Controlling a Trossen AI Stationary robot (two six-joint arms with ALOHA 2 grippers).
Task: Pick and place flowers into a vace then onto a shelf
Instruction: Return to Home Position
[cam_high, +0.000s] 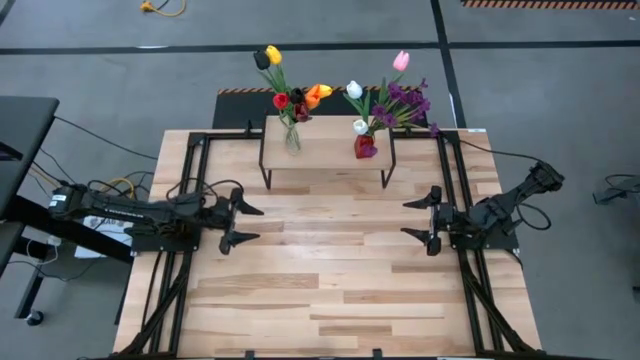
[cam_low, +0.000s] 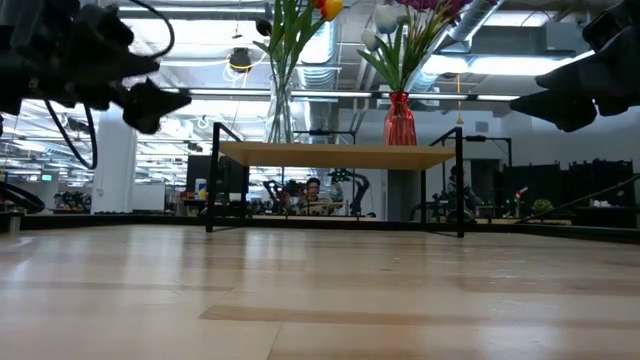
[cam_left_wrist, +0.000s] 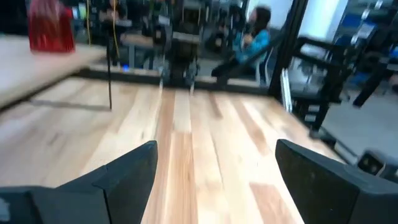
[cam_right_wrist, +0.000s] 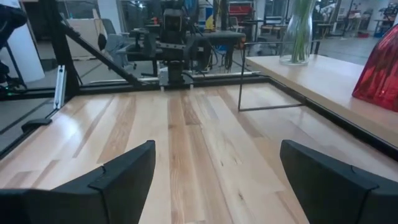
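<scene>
Left gripper (cam_high: 258, 224) jaws spread wide, empty, above the table (cam_high: 330, 290) at its left side; right gripper (cam_high: 406, 219) likewise agape, empty, opposite. Flowers (cam_high: 392, 100) upright in clear vase (cam_high: 292, 136) and red vase (cam_high: 365, 147) on the shelf (cam_high: 325, 157), beyond both. Risk judged slight — clipping a shelf leg with a wide swing on retreat, toppling the vases.

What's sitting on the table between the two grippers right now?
Nothing. In the high view, only bare table lies between the left gripper and the right gripper.
</scene>
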